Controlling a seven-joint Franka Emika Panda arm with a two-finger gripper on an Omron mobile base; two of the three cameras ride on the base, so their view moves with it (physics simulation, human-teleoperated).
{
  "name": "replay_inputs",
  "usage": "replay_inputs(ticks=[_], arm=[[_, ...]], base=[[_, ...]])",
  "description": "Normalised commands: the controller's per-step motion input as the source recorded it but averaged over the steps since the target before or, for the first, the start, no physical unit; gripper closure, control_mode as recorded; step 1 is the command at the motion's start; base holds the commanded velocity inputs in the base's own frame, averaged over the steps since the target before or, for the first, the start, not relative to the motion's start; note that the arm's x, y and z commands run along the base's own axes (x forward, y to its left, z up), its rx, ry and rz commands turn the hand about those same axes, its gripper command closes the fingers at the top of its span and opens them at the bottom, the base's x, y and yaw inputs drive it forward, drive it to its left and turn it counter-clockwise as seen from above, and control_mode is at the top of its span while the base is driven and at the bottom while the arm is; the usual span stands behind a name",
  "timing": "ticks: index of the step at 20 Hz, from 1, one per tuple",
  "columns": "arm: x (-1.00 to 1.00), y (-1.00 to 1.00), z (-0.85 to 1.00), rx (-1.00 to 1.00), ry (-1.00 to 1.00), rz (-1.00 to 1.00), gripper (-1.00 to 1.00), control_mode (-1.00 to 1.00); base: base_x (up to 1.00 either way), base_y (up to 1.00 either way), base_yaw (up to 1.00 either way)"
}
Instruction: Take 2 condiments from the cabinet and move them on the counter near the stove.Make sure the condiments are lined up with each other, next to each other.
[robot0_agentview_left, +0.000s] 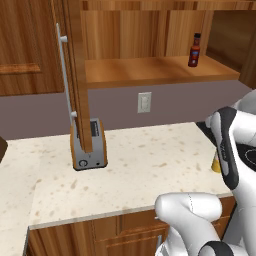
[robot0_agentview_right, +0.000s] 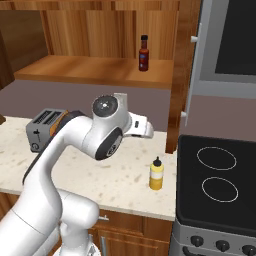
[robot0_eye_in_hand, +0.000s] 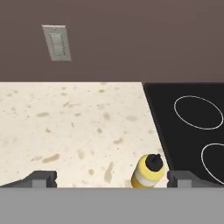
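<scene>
The dark red sauce bottle with black cap (robot0_agentview_right: 144, 53) stood upright on the brown wooden cabinet shelf (robot0_agentview_right: 90, 69). Below, the yellow squeeze bottle with dark tip (robot0_agentview_right: 156, 174) stood on the beige speckled counter (robot0_agentview_right: 120, 180), just left of the flat black stove (robot0_agentview_right: 220, 180). The gripper (robot0_eye_in_hand: 111, 179) was spread wide, grasping nothing.

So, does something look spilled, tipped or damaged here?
Nothing stands out. The yellow bottle stands upright on the counter beside the stove; the red bottle stands upright on the cabinet shelf.
</scene>
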Motion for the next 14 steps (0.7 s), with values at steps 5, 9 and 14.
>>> replay_inputs(ticks=[5, 9, 14], arm=[[0.07, 0.02, 0.35, 0.03, 0.03, -0.11, -1.00, -1.00], [0.02, 0.10, 0.32, 0.00, 0.00, -0.09, -1.00, -1.00], [0.05, 0.15, 0.34, 0.00, -0.04, -0.06, -1.00, -1.00]], base=[[0.00, 0.00, 0.00], [0.00, 0.00, 0.00], [0.00, 0.00, 0.00]])
